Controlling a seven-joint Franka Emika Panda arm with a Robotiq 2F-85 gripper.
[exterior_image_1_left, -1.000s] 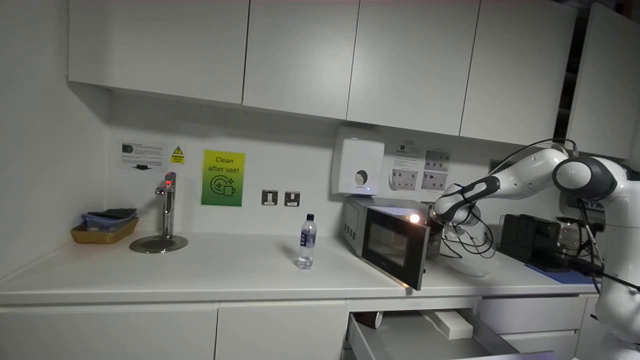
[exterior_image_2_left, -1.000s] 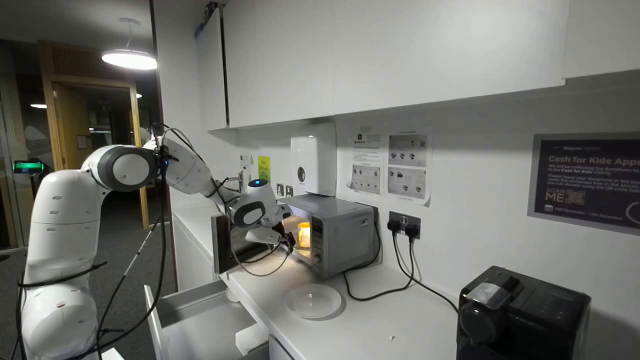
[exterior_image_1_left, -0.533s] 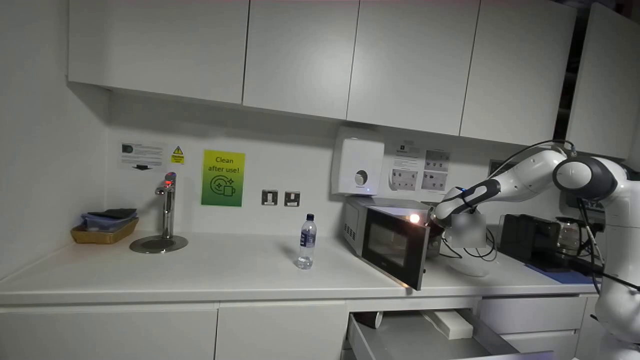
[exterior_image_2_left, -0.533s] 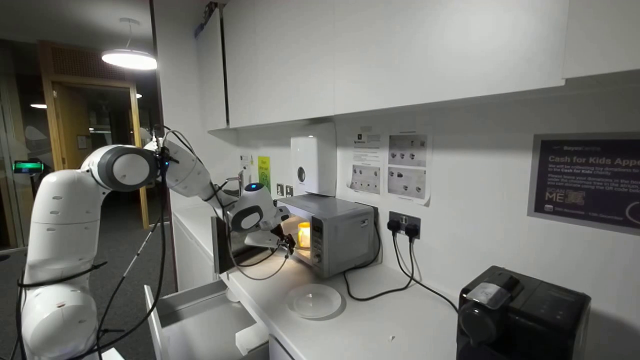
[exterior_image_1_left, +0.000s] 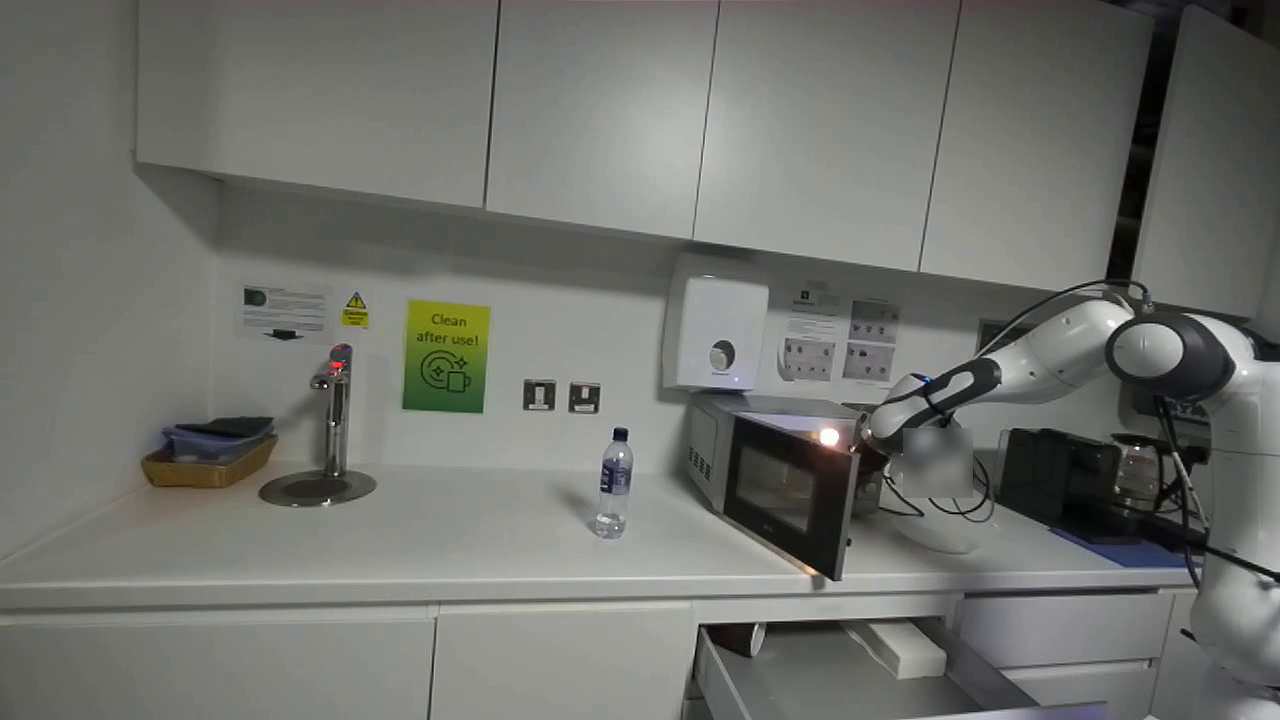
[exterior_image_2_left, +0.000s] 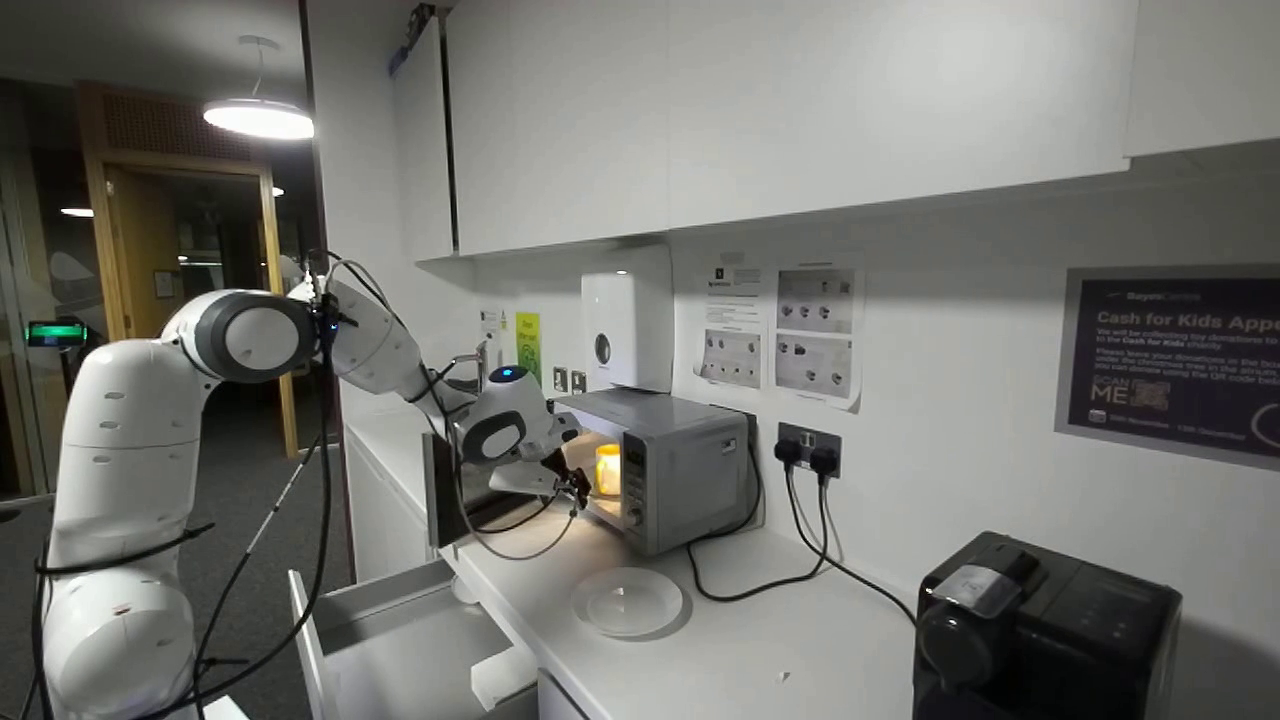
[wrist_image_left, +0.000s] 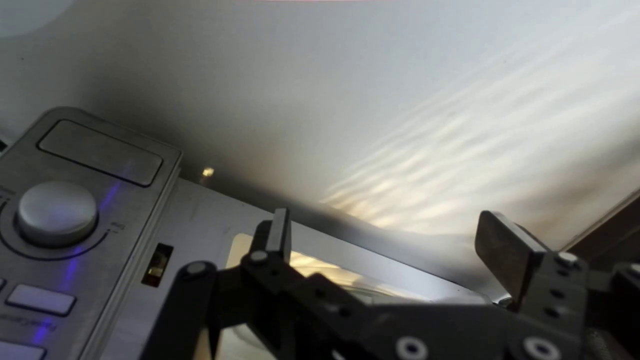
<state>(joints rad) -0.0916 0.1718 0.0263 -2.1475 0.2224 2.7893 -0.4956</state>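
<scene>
Blk claw (wrist_image_left: 386, 226) spread wide nr boxy gry metal microwave (exterior_image_2_left: 695, 480); ylw cyl. mug (exterior_image_2_left: 609, 470) inside.

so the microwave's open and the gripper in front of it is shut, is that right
Not shut: the wrist view shows the gripper open, its fingers wide apart with nothing held between them. The microwave is open, as you say.

Gap into microwave (exterior_image_2_left: 690, 490), yellow cup (exterior_image_2_left: 608, 470) apparently in the way
</scene>
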